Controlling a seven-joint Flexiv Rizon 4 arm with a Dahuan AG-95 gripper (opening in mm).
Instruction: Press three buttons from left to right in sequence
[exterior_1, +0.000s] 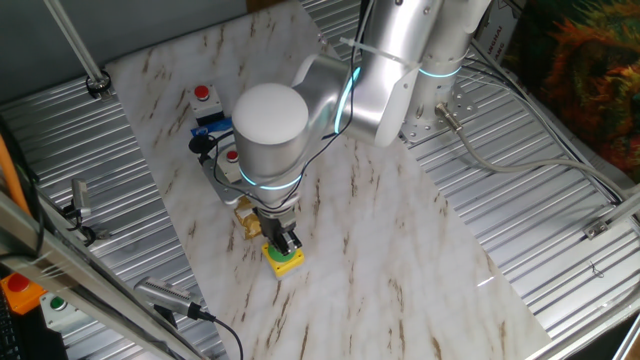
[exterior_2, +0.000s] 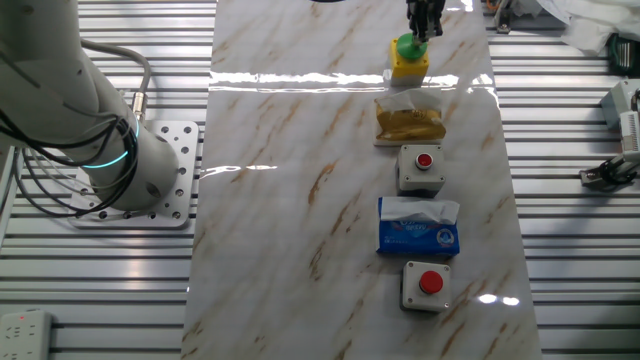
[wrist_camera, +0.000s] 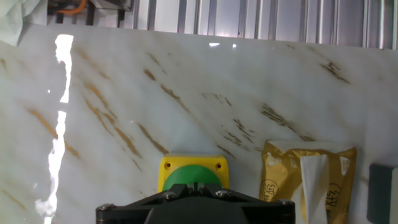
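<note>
The three buttons lie in a row on the marble board. The yellow box (exterior_2: 408, 66) carries a green dome cap (wrist_camera: 179, 177). Two grey-white boxes with red caps (exterior_2: 421, 167) (exterior_2: 424, 285) follow along the row. My gripper (wrist_camera: 194, 185) is directly over the yellow box (exterior_1: 284, 262), fingers shut together, tips down on the green dome (exterior_2: 408, 46). In one fixed view the arm hides part of the middle box (exterior_1: 232, 157); the far one (exterior_1: 203, 95) shows fully.
A crinkled gold foil packet (exterior_2: 408, 120) lies between the yellow box and the middle box. A blue tissue pack (exterior_2: 418, 228) lies between the two grey boxes. An orange box (exterior_1: 20, 290) sits off the board. Ribbed metal table surrounds the board (exterior_2: 300, 200).
</note>
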